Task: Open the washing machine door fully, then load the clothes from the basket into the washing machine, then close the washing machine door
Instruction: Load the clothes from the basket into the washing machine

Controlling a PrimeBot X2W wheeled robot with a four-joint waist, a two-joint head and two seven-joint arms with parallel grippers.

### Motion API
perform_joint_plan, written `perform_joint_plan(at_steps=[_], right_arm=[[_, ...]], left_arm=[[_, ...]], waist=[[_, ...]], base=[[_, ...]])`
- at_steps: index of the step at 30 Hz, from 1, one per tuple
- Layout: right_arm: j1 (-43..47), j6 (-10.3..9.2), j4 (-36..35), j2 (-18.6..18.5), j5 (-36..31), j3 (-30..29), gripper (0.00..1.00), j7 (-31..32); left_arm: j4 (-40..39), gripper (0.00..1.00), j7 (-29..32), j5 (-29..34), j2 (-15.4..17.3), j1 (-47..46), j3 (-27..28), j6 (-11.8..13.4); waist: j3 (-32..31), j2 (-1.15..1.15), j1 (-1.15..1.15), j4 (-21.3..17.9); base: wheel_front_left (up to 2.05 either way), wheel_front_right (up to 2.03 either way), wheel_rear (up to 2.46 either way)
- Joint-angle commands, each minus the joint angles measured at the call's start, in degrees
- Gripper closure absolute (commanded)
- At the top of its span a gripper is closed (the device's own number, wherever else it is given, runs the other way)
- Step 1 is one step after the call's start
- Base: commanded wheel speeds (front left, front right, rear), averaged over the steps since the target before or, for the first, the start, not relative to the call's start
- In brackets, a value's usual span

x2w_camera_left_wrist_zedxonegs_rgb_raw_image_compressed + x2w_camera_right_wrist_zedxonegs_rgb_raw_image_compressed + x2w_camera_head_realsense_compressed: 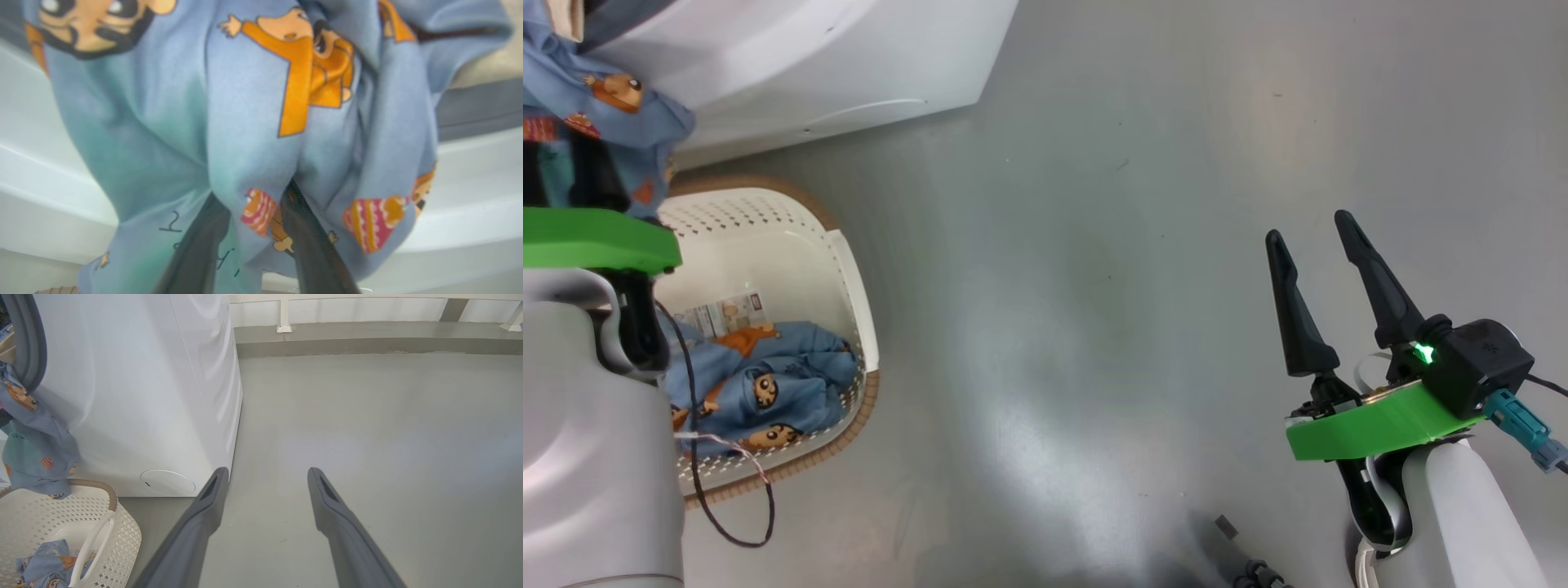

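Observation:
A light blue garment [596, 98] with orange cartoon figures hangs from the washing machine's [809, 73] grey gasket [28, 347] down over the basket [792, 245]. In the left wrist view this garment [163, 122] drapes right in front of my left gripper [255, 196]. A fold lies between its two dark fingers [196, 245], which stand somewhat apart. More clothes [768, 384] lie in the cream basket [122, 539]. My right gripper [1311, 224] hovers open over bare floor, to the right of the machine [135, 396]. The washing machine door is out of view.
Grey floor stretches to the right of the machine and basket. A low kerb with a white railing [367, 339] bounds it at the back. A black cable loop [735, 523] hangs from my left arm beside the basket. The round service cap [167, 482] sits low on the machine.

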Motion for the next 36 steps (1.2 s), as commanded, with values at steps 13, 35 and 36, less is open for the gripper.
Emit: perform_joint_plan(at_steps=[13, 35, 36], right_arm=[[0.6, 0.08, -1.1, 0.0, -0.6, 0.9, 0.00, -0.3], [2.1, 0.08, -0.7, 0.2, 0.1, 1.7, 0.00, -0.3], [2.3, 0.08, -0.5, 0.2, 0.2, 2.2, 0.00, -0.3]], left_arm=[[-7.0, 1.00, -0.5, 1.0, -1.3, 2.1, 3.1, -1.4], [-18.3, 1.00, 8.4, -0.1, -1.1, 1.4, -2.2, 2.8], [-16.5, 1.00, 9.0, 0.6, -0.4, -0.6, -2.5, 3.4]], waist=[[-1.5, 0.00, 0.00, 2.3], [-3.6, 0.00, 0.00, 1.6], [-3.7, 0.00, 0.00, 0.9]], base=[[0.00, 0.00, 0.00], [0.00, 0.00, 0.00], [0.00, 0.00, 0.00]])
